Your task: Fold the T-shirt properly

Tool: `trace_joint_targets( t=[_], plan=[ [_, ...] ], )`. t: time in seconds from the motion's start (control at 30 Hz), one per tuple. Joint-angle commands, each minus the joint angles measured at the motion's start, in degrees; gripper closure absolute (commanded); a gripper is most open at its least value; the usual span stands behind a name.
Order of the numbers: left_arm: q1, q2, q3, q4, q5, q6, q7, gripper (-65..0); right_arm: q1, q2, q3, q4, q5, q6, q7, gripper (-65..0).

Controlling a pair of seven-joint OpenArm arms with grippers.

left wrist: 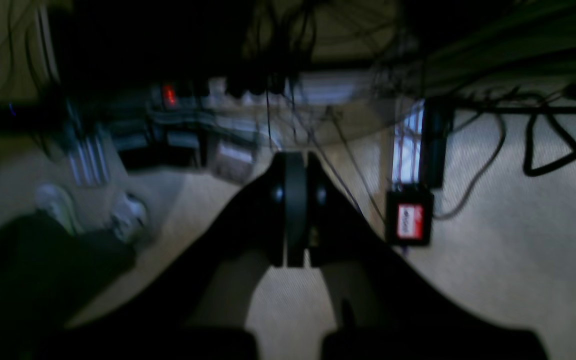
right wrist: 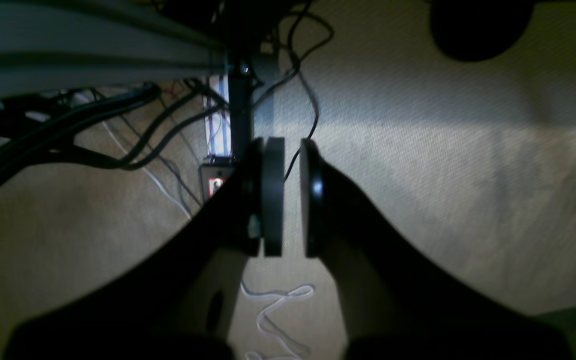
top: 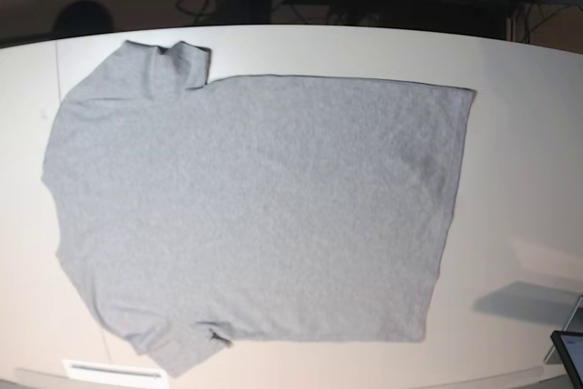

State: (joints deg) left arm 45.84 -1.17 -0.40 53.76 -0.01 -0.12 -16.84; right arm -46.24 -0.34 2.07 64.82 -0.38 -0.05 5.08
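Grey T-shirt (top: pixel 255 216) spread flat and plain side up, neither arm on it yet.

It lies across the white table (top: pixel 528 189), collar end to the base view's left and hem to its right, both sleeves out. It looks light, limp cotton that would sag and crease, so I'd pinch it at a sleeve edge or hem corner. The left gripper (left wrist: pixel 295 210) is closed on nothing; the right gripper (right wrist: pixel 292 197) stands slightly parted, empty. Both hang off the table over beige carpet (right wrist: pixel 418 150) with trailing cables (right wrist: pixel 93 150).
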Motion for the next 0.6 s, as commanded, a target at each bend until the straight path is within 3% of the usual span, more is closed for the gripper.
trace_joint_targets(
  t=[0.0, 0.17, 0.3, 0.57],
  plan=[
    [1.6, 0.0, -0.2, 0.3, 0.0, 0.2, -1.8, 0.0, -1.7, 0.1, 1.3, 2.4, 0.0, -0.4, 0.8, -6.4],
    [4.0, 0.2, -7.7, 0.4, 0.0, 0.2, -10.2, 0.0, -7.1, -0.1, 6.2, 11.3, 0.1, -0.4, 0.9, -6.4],
    [5.3, 0.2, -14.4, 0.4, 0.1, 0.2, -22.8, 0.0, -9.7, -0.1, 9.9, 18.3, 0.2, -0.4, 0.8, -6.4],
    [6.2, -1.1, -15.4, 0.4, 0.1, 0.2, -40.0, 0.0, -8.0, -0.1, 16.0, 24.4, 0.2, -0.4, 0.8, -6.4]
  ],
)
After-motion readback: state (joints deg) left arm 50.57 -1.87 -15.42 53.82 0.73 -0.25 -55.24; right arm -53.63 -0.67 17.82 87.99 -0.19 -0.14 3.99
